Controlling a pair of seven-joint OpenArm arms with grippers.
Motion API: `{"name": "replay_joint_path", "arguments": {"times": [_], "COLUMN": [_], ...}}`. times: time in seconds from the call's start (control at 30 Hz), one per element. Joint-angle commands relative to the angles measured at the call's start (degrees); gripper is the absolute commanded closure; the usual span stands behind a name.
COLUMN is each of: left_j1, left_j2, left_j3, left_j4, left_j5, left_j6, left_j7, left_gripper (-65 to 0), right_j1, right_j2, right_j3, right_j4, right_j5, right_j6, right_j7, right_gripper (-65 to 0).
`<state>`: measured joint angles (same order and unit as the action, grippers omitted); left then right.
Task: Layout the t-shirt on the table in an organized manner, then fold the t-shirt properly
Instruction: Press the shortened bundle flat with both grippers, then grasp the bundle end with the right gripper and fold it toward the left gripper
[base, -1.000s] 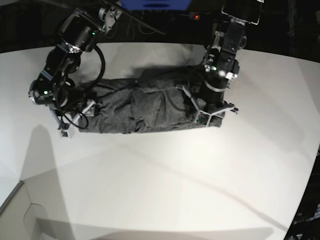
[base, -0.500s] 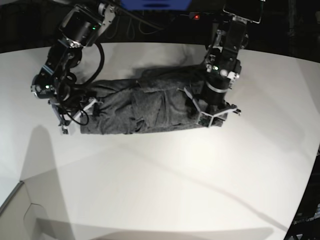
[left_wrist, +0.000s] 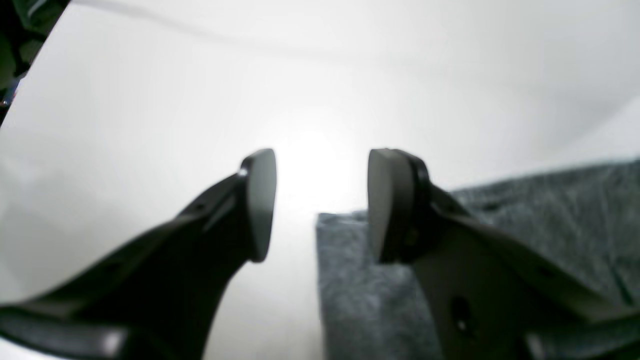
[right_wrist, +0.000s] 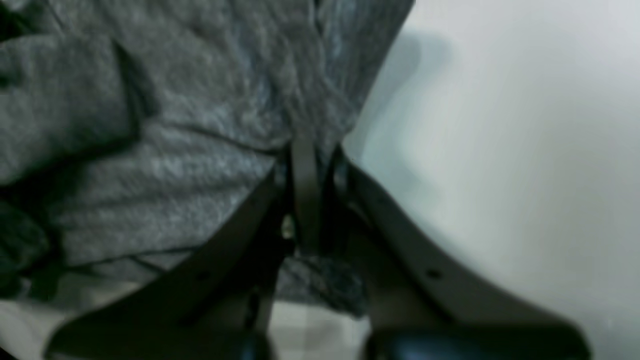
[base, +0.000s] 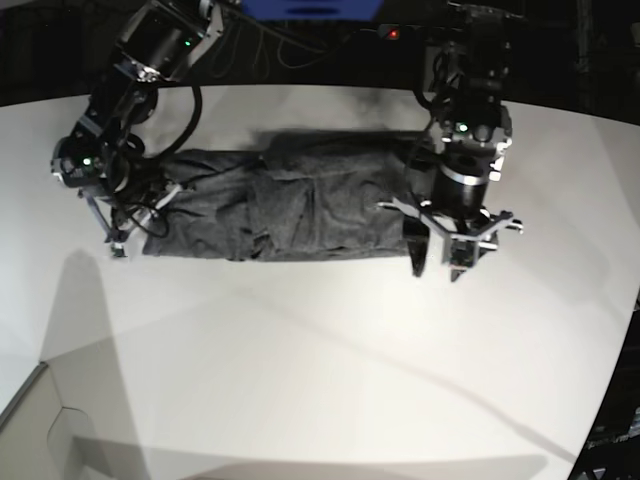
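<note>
The right gripper (base: 128, 228), at the base view's left, is clenched on one end of the wrinkled dark grey knit t-shirt (base: 290, 205); the shirt's long axis runs sideways across the white matte table (base: 330, 360); the left gripper (base: 445, 255), released, hovers at the opposite end.

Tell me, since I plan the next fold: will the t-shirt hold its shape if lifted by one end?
Probably not. The t-shirt lies wrinkled in soft folds, so it should droop. The right pincer pinches a bunched edge; the rest would likely drag across the smooth table.
</note>
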<state>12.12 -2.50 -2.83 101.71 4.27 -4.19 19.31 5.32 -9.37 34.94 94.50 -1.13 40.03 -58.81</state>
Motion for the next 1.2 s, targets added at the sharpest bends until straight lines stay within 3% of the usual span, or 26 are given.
{"name": "replay_joint_path", "arguments": {"times": [0.0,0.27,0.43,0.83,1.03,1.17], "left_j1": [1.2,7.3,6.6,5.5,5.0,2.4], "left_j2": [-0.2,0.1,0.1,0.1,-0.4,0.1], "left_j3": [-1.6,-13.8,-14.6,-7.7,-7.5,-7.5], "left_j4": [1.5,-2.3,-9.8,-10.4,-10.9,-10.9], "left_j5": [-0.9,-12.5,-19.0,-20.9,-20.7,-21.0], "left_j6": [0.7,0.8,0.7,1.0,0.7,0.7], "left_j7": [-1.1,-1.1,-1.1,-1.0,-1.0,4.7], "left_gripper": [-28.4,-28.4,-28.3,-28.3,-28.3,-28.3], "right_j1": [1.2,0.3,-1.8,-7.7,-7.7,-7.5], "right_j2": [0.4,0.4,0.4,0.4,0.4,0.4], "right_j3": [-0.3,-0.3,-3.9,-21.5,-35.9,-45.5], "right_j4": [2.2,8.4,13.8,20.7,21.3,21.5], "right_j5": [1.1,1.1,1.1,1.1,1.1,1.1], "right_j6": [0.0,0.0,0.0,0.0,0.0,0.0], "right_j7": [1.4,1.4,1.4,1.5,2.0,2.1], "right_gripper": [0.0,0.0,0.0,0.0,0.0,0.0]}}
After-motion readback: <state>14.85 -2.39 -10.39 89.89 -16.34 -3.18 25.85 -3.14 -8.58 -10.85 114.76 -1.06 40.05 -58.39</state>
